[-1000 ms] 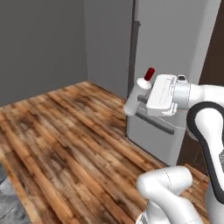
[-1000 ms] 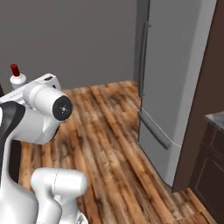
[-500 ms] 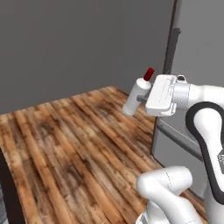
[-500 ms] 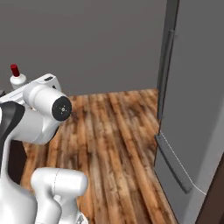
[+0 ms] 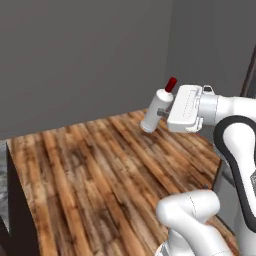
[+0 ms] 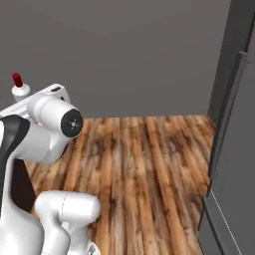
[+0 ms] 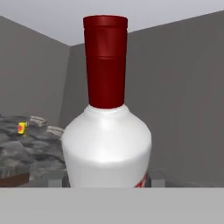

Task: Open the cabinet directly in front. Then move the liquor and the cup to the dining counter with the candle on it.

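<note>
Gripper (image 5: 161, 112) was clamped on the liquor (image 5: 156, 108), held up in the air well above the wood floor (image 5: 90, 170). In the left base view the bottle leaned w/ its red cap (image 5: 171, 84) up and to the right, white body poking out left of the hand. Right base view showed just the cap and bottle shoulder (image 6: 20, 88) sticking up behind the arm's big white joint. Hand view had the liquor right up close: white shoulder (image 7: 107, 148), red cap (image 7: 106, 61) above it, a bit of red label at the lower right edge, grey finger pads (image 7: 56, 178) either side of the bottle's middle.

Beyond the liquor: plain grey walls (image 5: 85, 55). Past its left side in the hand view, a dark marbled counter (image 7: 26, 153) w/ a small yellow thing (image 7: 21, 127) on it, prob. the cup, too tiny to be sure. Right of the arm in the right base view stood a tall grey fridge (image 6: 234, 149).
</note>
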